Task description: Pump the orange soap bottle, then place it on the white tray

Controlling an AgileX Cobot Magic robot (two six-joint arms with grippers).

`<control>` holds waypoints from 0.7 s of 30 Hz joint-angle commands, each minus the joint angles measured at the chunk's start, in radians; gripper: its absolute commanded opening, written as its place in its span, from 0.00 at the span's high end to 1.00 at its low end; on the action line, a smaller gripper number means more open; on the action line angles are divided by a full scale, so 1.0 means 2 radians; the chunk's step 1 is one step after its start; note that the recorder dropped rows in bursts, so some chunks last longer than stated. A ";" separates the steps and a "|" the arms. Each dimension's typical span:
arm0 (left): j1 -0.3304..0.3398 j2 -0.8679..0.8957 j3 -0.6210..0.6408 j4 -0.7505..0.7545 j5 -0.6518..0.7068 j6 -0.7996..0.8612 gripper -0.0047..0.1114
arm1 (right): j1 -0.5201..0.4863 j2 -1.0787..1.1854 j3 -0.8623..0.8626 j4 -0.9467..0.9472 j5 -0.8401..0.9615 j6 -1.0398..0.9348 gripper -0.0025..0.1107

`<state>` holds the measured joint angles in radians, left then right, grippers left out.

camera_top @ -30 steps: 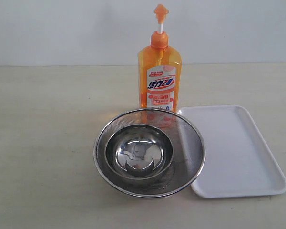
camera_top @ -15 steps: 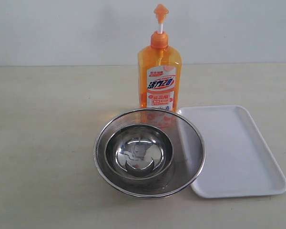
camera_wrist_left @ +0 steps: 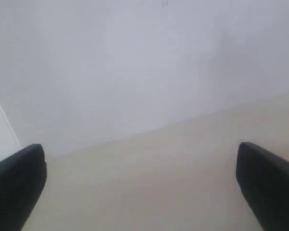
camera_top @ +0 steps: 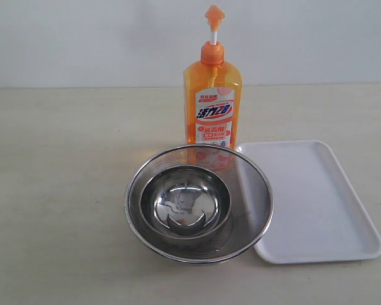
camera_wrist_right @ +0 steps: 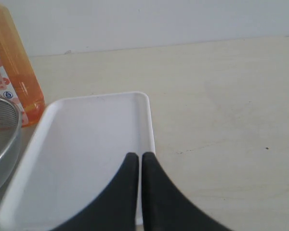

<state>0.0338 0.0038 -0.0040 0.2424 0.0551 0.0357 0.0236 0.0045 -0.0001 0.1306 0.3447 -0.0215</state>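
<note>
The orange soap bottle stands upright on the table behind the strainer, pump head raised; its lower side also shows in the right wrist view. The white tray lies empty to the bottle's right, seen close up as the tray in the right wrist view. My right gripper is shut with nothing in it, hovering over the tray's edge. My left gripper is open wide over bare table, nothing between its fingers. Neither arm appears in the exterior view.
A round steel mesh strainer holding a steel bowl sits in front of the bottle, touching the tray's left edge. Its rim shows in the right wrist view. A pale wall runs behind the table.
</note>
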 commanded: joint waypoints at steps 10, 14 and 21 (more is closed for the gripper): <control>0.002 -0.002 -0.039 0.000 -0.316 -0.070 0.02 | -0.002 -0.002 0.000 -0.002 -0.005 -0.001 0.98; 0.002 0.013 -0.133 0.001 -0.181 -0.062 0.02 | -0.002 -0.002 0.000 -0.002 -0.005 -0.001 0.98; 0.002 0.150 -0.230 0.001 -0.079 -0.078 0.02 | -0.002 -0.002 0.000 -0.002 -0.005 -0.001 0.98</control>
<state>0.0338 0.2448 -0.4458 0.2453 -0.1275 -0.1039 0.0236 0.0045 -0.0001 0.1306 0.3447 -0.0215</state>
